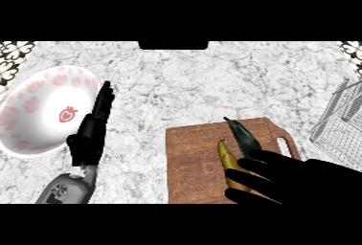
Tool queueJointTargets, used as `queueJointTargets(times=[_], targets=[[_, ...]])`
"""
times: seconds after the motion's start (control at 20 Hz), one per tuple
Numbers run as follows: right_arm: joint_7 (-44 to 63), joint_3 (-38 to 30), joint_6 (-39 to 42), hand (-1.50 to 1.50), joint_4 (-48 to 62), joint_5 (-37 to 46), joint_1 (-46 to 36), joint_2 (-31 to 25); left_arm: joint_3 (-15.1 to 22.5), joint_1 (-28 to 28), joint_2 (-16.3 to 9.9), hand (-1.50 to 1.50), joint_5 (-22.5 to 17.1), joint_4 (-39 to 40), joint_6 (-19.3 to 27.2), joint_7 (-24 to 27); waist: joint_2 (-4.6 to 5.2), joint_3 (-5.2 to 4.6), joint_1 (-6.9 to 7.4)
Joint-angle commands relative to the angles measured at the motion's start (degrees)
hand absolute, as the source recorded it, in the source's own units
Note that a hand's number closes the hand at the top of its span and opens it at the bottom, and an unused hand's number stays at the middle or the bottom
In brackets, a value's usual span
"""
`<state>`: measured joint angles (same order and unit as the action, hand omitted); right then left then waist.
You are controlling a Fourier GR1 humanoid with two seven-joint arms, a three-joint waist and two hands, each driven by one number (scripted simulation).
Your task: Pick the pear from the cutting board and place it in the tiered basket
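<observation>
Right hand point(297, 179) open, perhaps touching pear point(228, 160)

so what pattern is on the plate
White plate with pink petal-like marks and a red strawberry at centre; head view.

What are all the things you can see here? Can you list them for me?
counter: one, grey-white marble, under everything
plate: one, white with pink marks and a red strawberry in the middle, far left
board: one, brown wood with a handle slot, centre-right
yellow thing: one, long and thin, on the board beside the right hand; hard to tell what it is
dark green thing: one, long and pointed, on the board next to the yellow one
basket: one, grey wire, right edge
dark block: one, black, top edge
left hand: one, black, fingers straight, beside the plate
right hand: one, black, over the board's right side
</observation>
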<state>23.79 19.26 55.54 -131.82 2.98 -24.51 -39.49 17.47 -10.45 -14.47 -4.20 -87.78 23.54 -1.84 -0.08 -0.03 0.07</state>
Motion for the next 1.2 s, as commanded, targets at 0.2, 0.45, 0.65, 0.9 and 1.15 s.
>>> queueJointTargets(times=[0.2, 0.45, 0.65, 0.9, 1.15], targets=[[-7.8, -2.4, 5.5, -1.50, 0.3, 12.1, 3.2, -0.7, -0.9, 1.7, 1.5, 0.00, 1.8, -1.1, -2.1, 1.1, 0.07, 0.07, 0.10], [-14.3, -1.5, 4.8, -1.50, 4.3, 21.0, 1.0, -0.5, -2.3, 1.0, 3.2, 0.00, 2.7, 2.5, -3.4, 3.0, 0.15, 0.06, 0.16], [-19.5, 2.1, 3.2, -1.50, 4.4, 27.8, 1.9, 0.5, -5.2, 0.2, 2.4, 0.00, 2.3, 2.6, -5.4, 3.2, 0.13, 0.04, 0.15], [-23.9, 9.3, -3.1, -1.50, 0.5, 37.2, 5.5, 1.0, -4.2, -0.7, 4.5, 0.00, 4.0, 2.5, -4.6, -0.1, 0.13, 0.07, -0.07], [-26.9, 8.2, -4.4, -1.50, 5.4, 43.1, 2.6, 3.3, -6.3, 0.3, 4.7, 0.00, 4.4, 3.5, -6.5, 2.8, 0.10, 0.02, 0.03]])
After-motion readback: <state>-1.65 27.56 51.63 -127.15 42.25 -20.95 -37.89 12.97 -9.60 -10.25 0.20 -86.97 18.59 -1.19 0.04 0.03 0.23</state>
